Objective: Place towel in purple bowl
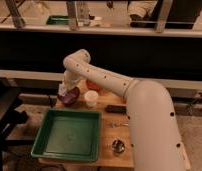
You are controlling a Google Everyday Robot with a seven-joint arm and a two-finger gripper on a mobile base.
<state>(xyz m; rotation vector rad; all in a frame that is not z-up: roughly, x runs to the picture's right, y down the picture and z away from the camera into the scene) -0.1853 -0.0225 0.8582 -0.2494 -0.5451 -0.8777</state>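
Observation:
The purple bowl (71,96) sits at the table's far left corner, just behind the green tray. My gripper (65,89) hangs down at the bowl's left rim, at the end of the white arm (101,77) that reaches in from the right. A pale whitish bit (61,91) shows at the gripper next to the bowl. It may be the towel, but I cannot tell it apart from the gripper. I cannot tell whether it is held or lying in the bowl.
A green tray (49,145) fills the front left of the wooden table. A white cup (91,98) stands right of the bowl, with an orange-red object (93,85) behind it. A black object (115,108), a utensil (117,123) and a small metal cup (117,146) lie further right.

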